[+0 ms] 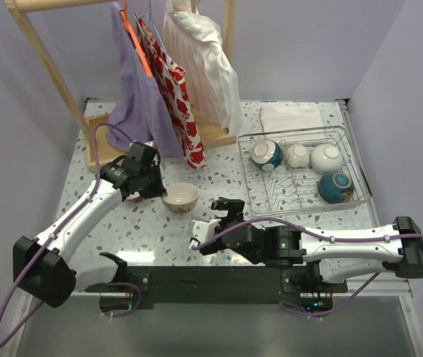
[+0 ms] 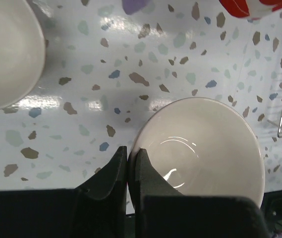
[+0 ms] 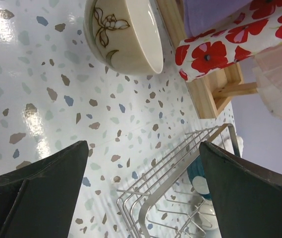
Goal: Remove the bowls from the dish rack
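At the near edge of the speckled terrazzo worktop [image 1: 107, 230], both arms reach away from their bases. The right gripper [image 1: 210, 222] hangs well above the worktop with its jaws spread wide and nothing between them, pointing towards a round cream ceramic bowl with a brown flower drawn on its side [image 1: 180, 197]. That bowl is held up above the worktop, well apart from the rack.

Just left of it, the left gripper [image 2: 129, 151] has its fingers closed on the cream bowl's rim. A second pale round bowl [image 2: 4, 49] sits on the worktop further left, seen clearly only from the left wrist.

Further back on the right stands the rectangular silver wire dish rack [image 1: 345, 137]. Four bowls are propped among its prongs. A teal-blue bowl with a white inside [image 1: 267, 155], a small cream bowl [image 1: 296, 155] and a white bowl [image 1: 326, 158] make up the far row. A second teal-blue bowl [image 1: 336, 187] lies nearer, at the right end.

Behind it all, a wooden clothes rail [image 1: 40, 52] carries purple, red-flowered and white garments.
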